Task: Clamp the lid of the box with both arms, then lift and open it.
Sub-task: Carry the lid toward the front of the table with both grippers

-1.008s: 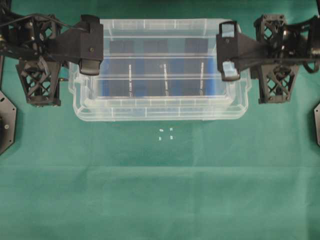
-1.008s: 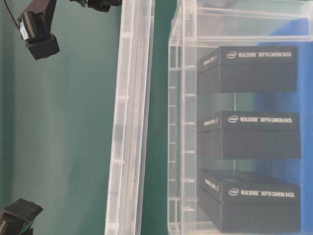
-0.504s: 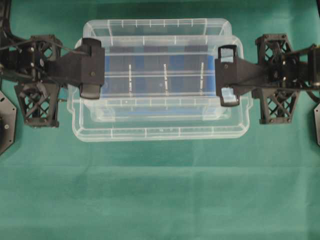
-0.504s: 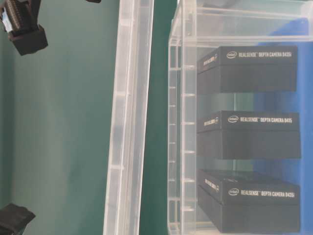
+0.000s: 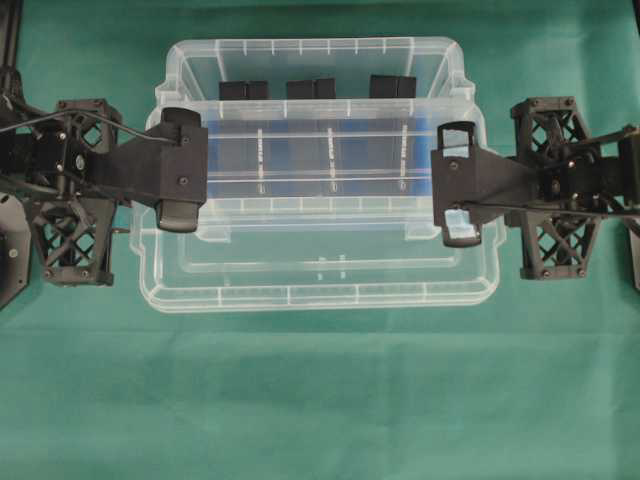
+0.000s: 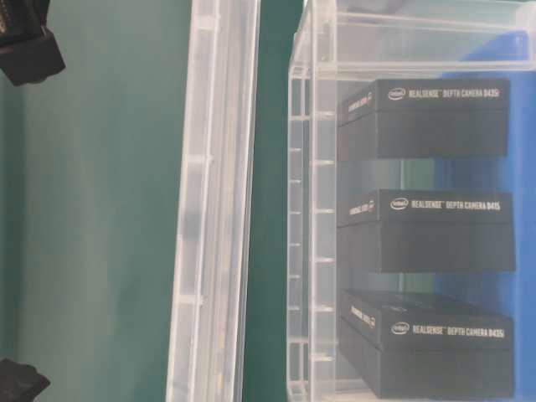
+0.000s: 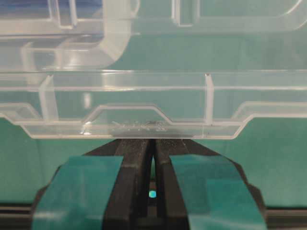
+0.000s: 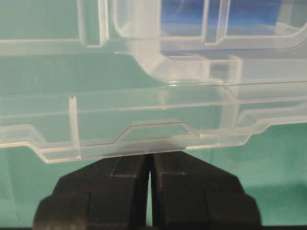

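The clear lid [image 5: 320, 270] hangs above the box [image 5: 310, 47], held level and shifted toward the table's front. My left gripper [image 5: 182, 170] is shut on the lid's left edge tab and my right gripper [image 5: 458, 183] on its right edge tab. In the left wrist view the teal-taped jaws of the left gripper [image 7: 153, 140] pinch the lid's rim [image 7: 144, 125]. The right gripper [image 8: 149, 155] pinches the rim [image 8: 153, 139] the same way. Three black cases [image 5: 310, 89] show uncovered at the box's back. At table level the lid [image 6: 213, 201] stands apart from the box [image 6: 314, 209].
Green cloth [image 5: 320, 400] covers the table, with bare cloth in front of the lid. Black base plates sit at the left edge [image 5: 10, 260] and the right edge [image 5: 634, 250]. The cases [image 6: 427, 226] stand on a blue liner [image 6: 502, 276].
Both grippers have carried the lid toward the table's front. The back of the box and the tops of the cases are now uncovered.
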Controlling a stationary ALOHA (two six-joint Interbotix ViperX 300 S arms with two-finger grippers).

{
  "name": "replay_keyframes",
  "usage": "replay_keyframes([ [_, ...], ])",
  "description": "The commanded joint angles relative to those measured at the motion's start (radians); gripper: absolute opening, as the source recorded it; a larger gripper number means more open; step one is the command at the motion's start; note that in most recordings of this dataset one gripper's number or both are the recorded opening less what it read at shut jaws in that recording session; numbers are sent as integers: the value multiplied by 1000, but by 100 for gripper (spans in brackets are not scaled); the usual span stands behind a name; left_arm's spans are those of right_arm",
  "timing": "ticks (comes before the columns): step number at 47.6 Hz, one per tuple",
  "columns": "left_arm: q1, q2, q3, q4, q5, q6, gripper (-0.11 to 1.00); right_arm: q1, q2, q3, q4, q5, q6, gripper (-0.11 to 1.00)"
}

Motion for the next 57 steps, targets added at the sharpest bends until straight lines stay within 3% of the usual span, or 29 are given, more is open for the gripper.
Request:
replay_keyframes([
  [1, -6, -2, -32, 6, -21, -18, 1, 29, -8, -74, -5, -23, 25, 0],
  [25, -94, 2, -29, 6, -21, -118, 1, 144, 17, -94, -61, 23, 153, 0],
  [57, -207, 2, 11, 9, -25, -247, 1, 239, 80, -147, -67, 43, 233, 0],
])
